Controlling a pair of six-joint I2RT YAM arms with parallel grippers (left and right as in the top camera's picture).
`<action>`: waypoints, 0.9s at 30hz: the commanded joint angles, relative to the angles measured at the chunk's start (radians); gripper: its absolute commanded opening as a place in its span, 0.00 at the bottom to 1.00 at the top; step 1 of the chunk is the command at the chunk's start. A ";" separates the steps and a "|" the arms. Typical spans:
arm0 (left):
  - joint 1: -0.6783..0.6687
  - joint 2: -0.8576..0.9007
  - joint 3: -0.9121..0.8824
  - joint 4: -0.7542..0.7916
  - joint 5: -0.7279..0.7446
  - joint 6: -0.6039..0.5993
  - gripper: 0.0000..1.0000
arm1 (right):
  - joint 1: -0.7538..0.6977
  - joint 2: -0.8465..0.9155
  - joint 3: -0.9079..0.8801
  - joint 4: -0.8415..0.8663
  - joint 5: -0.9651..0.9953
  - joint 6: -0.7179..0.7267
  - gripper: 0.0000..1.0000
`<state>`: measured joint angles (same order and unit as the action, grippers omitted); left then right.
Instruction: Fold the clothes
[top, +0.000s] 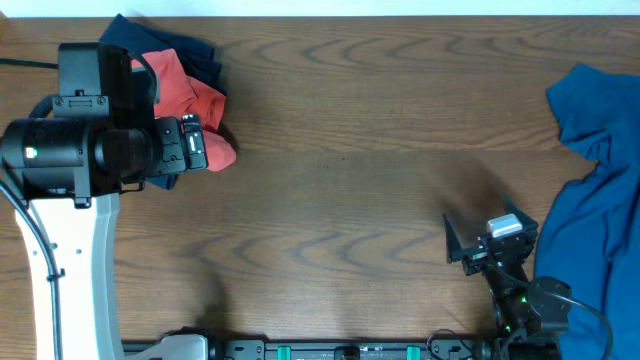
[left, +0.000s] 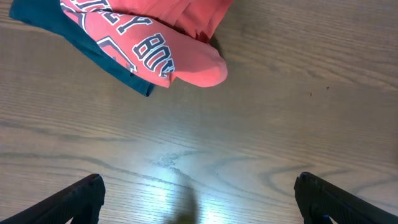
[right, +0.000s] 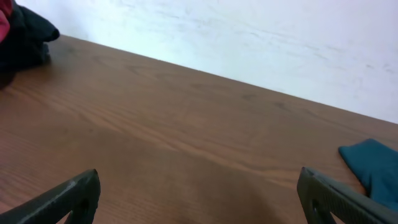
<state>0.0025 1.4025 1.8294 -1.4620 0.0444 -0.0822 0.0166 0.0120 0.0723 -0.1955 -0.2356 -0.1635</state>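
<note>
- Jaws of your right arm (top: 520, 300) stand wide and hold nothing, well above the bare table (top: 350, 200) near its front edge. The right wrist view shows a dark finger (right: 62, 199) at each bottom corner with only wood grain between them.
- Just right of that arm, you see a blue garment (top: 600, 190) lying crumpled along the table's right edge, from the front toward the far side. It lies apart from the right jaws, and only one corner shows at the edge of the right wrist view.
- Farther back on the left, your left arm (top: 70, 150) reaches toward the far-left corner. In the overhead view its wrist hangs over the near edge of a pile of clothes.
- Your left jaws are also spread wide and empty. The left wrist view puts a finger (left: 68, 202) at each bottom corner, with bare wood and a patch of glare between them. The clothes lie beyond them, untouched.
- In that far-left corner, a red garment (left: 186, 56) with navy-and-white lettering sits bunched on a dark navy garment (top: 170, 45), whose edge shows beneath it. The pile is well apart from the blue garment.
- Behind the table's far edge, a pale wall (right: 249, 37) closes your view.
</note>
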 joint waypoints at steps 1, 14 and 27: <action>-0.002 0.002 0.008 -0.003 -0.019 -0.010 0.98 | -0.003 -0.006 -0.011 0.004 -0.008 0.036 0.99; -0.002 0.002 0.008 -0.003 -0.019 -0.010 0.98 | -0.003 -0.006 -0.011 0.004 -0.008 0.036 0.99; -0.037 -0.089 0.007 0.031 -0.055 0.010 0.98 | -0.003 -0.006 -0.011 0.004 -0.008 0.036 0.99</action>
<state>-0.0181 1.3785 1.8290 -1.4494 0.0372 -0.0814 0.0166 0.0120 0.0696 -0.1955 -0.2356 -0.1387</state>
